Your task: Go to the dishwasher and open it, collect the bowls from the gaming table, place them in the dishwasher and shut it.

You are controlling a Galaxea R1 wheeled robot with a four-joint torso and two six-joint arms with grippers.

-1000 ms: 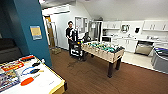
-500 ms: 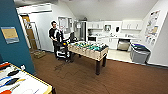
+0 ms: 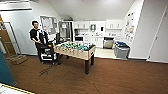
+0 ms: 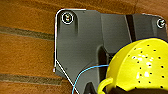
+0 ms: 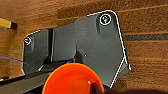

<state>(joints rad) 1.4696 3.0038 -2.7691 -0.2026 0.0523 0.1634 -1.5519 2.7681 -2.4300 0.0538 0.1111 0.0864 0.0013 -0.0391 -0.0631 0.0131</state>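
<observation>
So the robot was out on the brown carpet in the middle of a break room, looking across at the gaming table, which stood a bit left of centre with its green field and rods visible on top. Whether any bowls were left on it I honestly couldn't make out. A person in a dark top stood at the table's far left end, just beside a dark cart. Behind all that was the kitchen corner with white cabinets along the back wall, and the dishwasher sat under the counter there, a steel-fronted unit that looked closed, well apart from the table. A grey bin with a blue lid stood on the floor just to the right of it, near the right-hand wall. The left wrist view had a yellow bowl with little holes all over it, like a colander, with a looped handle, sitting right up against the wrist plate over the striped brown carpet. The right wrist view had an orange bowl in much the same spot. For both grippers I couldn't tell if the fingers were apart, together or clamped on anything. A thin blue cable ran across the left plate.
</observation>
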